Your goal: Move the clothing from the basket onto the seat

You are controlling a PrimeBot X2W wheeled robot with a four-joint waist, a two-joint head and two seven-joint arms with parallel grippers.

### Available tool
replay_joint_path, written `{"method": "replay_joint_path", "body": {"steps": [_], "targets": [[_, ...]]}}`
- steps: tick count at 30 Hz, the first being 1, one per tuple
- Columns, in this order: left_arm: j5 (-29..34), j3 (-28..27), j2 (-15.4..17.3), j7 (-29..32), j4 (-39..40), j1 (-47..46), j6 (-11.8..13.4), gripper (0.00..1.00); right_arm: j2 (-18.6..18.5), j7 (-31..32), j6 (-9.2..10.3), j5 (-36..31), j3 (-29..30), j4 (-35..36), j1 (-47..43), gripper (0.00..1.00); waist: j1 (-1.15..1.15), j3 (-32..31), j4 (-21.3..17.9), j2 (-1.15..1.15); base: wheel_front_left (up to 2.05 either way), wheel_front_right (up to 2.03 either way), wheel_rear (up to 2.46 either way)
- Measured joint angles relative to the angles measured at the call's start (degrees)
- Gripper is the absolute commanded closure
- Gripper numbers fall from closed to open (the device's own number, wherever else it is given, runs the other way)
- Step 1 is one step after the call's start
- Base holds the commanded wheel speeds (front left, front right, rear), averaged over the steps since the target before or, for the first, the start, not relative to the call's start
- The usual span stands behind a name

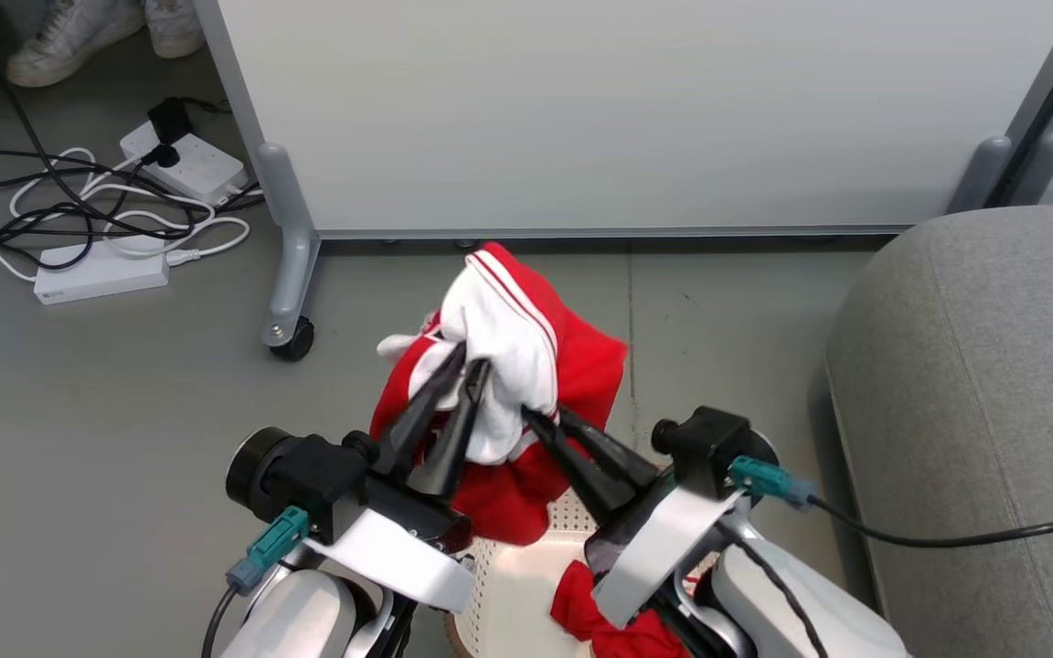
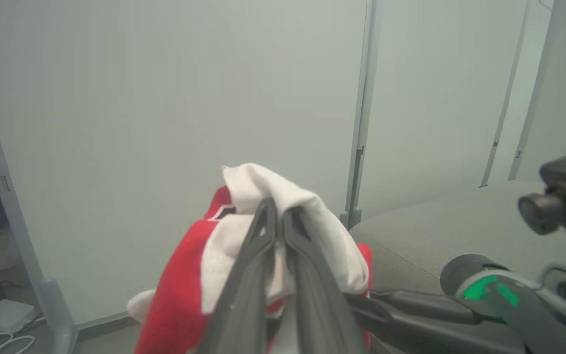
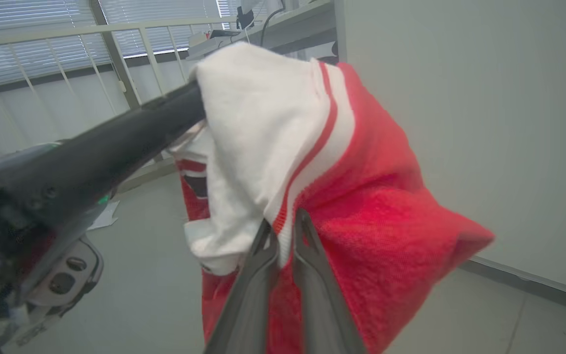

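Nearest to me, at the bottom of the head view between my two pale forearms, sits the cream perforated basket [image 1: 526, 571]. A loose red piece [image 1: 581, 605] lies in it by my right arm.

Just beyond, both sets of dark fingers angle inward and meet on one bundle of clothing [image 1: 513, 320], red with white panels and stripe trim. My left gripper [image 1: 470, 364] is narrowed to a slim gap with white fabric pinched between its tips. My right gripper [image 1: 543, 415] is also drawn narrow, clamped on the striped hem where white meets red. The bundle is held up between them. Its lower red folds hang over the far end of the basket, and I cannot tell whether they touch it.

To the right, apart from the bundle, is the rounded corner of the grey seat [image 1: 974, 384].

Farther off, a pale partition panel [image 1: 618, 110] stands on a grey leg with a black caster [image 1: 293, 340]. At far left, white power strips [image 1: 101, 272] and tangled cables lie on the floor, with white shoes [image 1: 69, 35] beyond them.
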State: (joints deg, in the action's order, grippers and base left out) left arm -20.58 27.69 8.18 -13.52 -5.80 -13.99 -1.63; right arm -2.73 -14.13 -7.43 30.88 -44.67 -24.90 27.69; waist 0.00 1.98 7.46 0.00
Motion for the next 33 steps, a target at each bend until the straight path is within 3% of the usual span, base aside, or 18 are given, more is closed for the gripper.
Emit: {"method": "replay_joint_path", "body": {"steps": [17,33], "targets": [[3.5,7.8,4.1,2.5,3.5,1.0,-3.4,0.0,0.0,-0.6,0.0,-4.8,14.1,-2.1,1.7,1.0,0.0,2.1,-5.5,0.0,0.0,0.0,0.0],[3.9,11.8,8.9,4.7,2.1,0.5,-4.9,0.0,0.0,-0.7,0.0,-7.9,20.2,-2.4,-1.0,1.0,0.0,5.5,-13.1,0.0,0.0,0.0,0.0]]}}
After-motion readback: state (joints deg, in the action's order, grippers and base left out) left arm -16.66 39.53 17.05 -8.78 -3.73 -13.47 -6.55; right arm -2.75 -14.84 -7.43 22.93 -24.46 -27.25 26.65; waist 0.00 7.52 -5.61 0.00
